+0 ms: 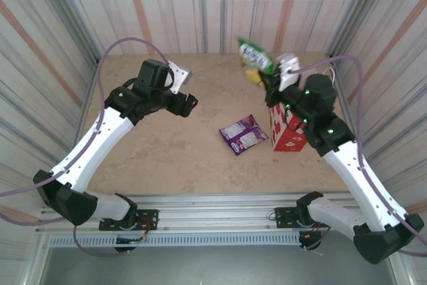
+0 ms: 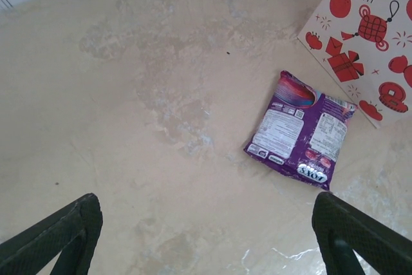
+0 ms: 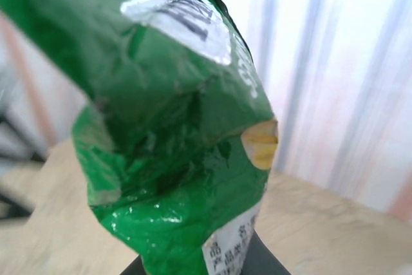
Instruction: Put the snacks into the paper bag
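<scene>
A green snack packet [image 1: 255, 55] hangs in the air above the back of the table, and my right gripper [image 1: 270, 79] is shut on its lower end. In the right wrist view the crumpled green packet [image 3: 174, 146] hides the fingers. The paper bag [image 1: 287, 131], white with red marks, stands upright under my right arm; one white-and-red side of the paper bag [image 2: 370, 37] appears at the top right of the left wrist view. A purple FOX'S packet [image 1: 243, 133] lies flat just left of the bag, and the same purple packet [image 2: 302, 133] lies beyond my left fingers. My left gripper [image 1: 189, 105] hovers open over bare table.
Striped curtain walls [image 1: 200, 5] close in the table on three sides. The tabletop [image 1: 167, 145] is beige and mottled. A metal rail [image 1: 220, 205] runs along the near edge between the arm bases.
</scene>
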